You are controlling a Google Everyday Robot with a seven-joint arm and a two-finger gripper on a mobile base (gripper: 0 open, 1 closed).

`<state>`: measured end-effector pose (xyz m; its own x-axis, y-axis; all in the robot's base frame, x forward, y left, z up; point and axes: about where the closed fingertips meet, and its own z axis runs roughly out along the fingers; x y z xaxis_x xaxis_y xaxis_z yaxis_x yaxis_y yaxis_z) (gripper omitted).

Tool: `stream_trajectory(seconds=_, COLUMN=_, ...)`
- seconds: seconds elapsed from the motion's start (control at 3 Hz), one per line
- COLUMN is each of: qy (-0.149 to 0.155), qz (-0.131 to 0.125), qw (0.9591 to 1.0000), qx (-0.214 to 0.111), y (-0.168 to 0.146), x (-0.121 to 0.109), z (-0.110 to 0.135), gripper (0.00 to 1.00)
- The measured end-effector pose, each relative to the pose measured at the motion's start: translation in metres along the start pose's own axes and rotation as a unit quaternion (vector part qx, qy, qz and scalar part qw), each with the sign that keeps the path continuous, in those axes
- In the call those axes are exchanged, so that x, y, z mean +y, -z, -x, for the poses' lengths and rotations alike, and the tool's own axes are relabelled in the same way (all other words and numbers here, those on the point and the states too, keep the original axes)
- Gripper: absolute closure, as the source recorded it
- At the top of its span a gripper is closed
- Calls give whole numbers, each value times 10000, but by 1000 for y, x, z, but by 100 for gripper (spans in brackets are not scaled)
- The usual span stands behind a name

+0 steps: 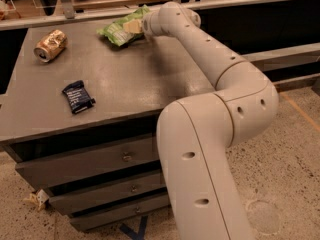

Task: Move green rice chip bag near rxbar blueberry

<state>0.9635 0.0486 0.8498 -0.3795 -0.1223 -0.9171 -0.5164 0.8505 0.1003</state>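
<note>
Gripper (142, 28) at far edge of counter (140, 81), against green chip bag (117, 31); grasp state cannot be told. Blue bar (78, 96) near left, well apart. Dented can (50, 45) far left.

A dented gold can (50, 45) lies on its side at the far left corner of a dark grey surface (140, 79) with drawers (90, 161) beneath. The end effector (141, 26) is at the far edge.
</note>
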Motion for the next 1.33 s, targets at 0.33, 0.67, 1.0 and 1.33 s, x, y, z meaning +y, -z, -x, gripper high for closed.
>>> stream_trajectory(seconds=0.33, qy=6, qz=0, qw=10000, qx=-5, y=0, x=-1, z=0, gripper=88)
stream_trajectory(seconds=0.67, qy=6, qz=0, qw=10000, qx=-5, y=1, x=-1, z=1, gripper=100)
stream_trajectory(seconds=1.0, qy=-162, qz=45, qw=9993, qx=-334, y=26, x=-17, z=22, gripper=100)
stream_trajectory(seconds=1.33, qy=-307, qz=42, qw=9967, qx=-756, y=60, x=-37, z=49, gripper=100)
